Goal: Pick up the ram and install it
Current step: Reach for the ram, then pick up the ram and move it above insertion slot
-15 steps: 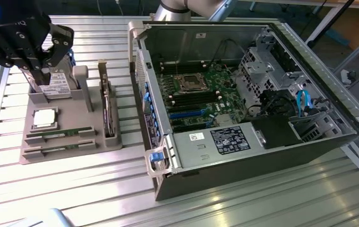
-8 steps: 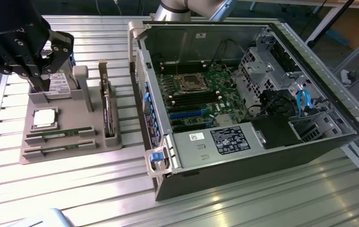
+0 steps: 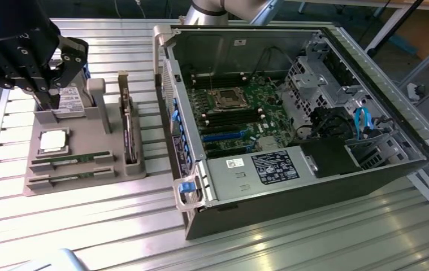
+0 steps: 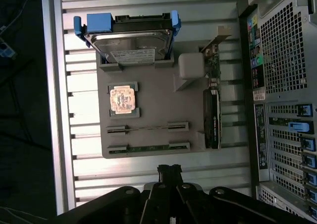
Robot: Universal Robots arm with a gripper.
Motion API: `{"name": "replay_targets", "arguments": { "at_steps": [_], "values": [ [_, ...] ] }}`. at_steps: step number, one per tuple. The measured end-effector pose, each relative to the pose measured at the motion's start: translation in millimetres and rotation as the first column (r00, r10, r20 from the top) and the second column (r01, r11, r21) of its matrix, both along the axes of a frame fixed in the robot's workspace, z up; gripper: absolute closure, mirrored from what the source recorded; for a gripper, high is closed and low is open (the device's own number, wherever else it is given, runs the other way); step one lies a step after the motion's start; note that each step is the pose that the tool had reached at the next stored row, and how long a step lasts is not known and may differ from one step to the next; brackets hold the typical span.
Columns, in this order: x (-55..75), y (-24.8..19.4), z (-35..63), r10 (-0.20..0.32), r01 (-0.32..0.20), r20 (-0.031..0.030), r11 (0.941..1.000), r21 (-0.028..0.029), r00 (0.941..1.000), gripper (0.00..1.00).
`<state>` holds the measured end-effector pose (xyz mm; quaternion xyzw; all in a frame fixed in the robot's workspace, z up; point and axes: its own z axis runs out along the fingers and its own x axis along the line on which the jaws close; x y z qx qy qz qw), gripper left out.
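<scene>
Ram and its twin in slots of gray tray beside processor; jaws pressed together, empty.

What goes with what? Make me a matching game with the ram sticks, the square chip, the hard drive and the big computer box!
Things:
1. ram sticks
2. processor chip
3. hard drive
4. computer case

Clues:
A. has blue handles at both ends
B. lies with its side open, so the green board inside shows
C. square and silvery, lying flat
D. two alike, long, thin and green

Pairs: 1-D, 2-C, 3-A, 4-B
</scene>
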<state>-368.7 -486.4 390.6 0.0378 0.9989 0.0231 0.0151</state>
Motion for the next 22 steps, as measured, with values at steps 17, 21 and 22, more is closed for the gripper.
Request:
{"name": "replay_targets", "arguments": {
  "at_steps": [17, 21, 22],
  "values": [
    [0.0, 0.0, -1.4, 0.280, -0.280, 0.0000, 0.9600, 0.0000, 0.9600, 0.90],
    [0.0, 0.0, -2.0, 0.372, -0.372, 0.0001, 0.9282, 0.0000, 0.9282, 0.90],
    [0.0, 0.0, -2.3, 0.402, -0.402, 0.0001, 0.9158, 0.0000, 0.9158, 0.90]
  ]
}}
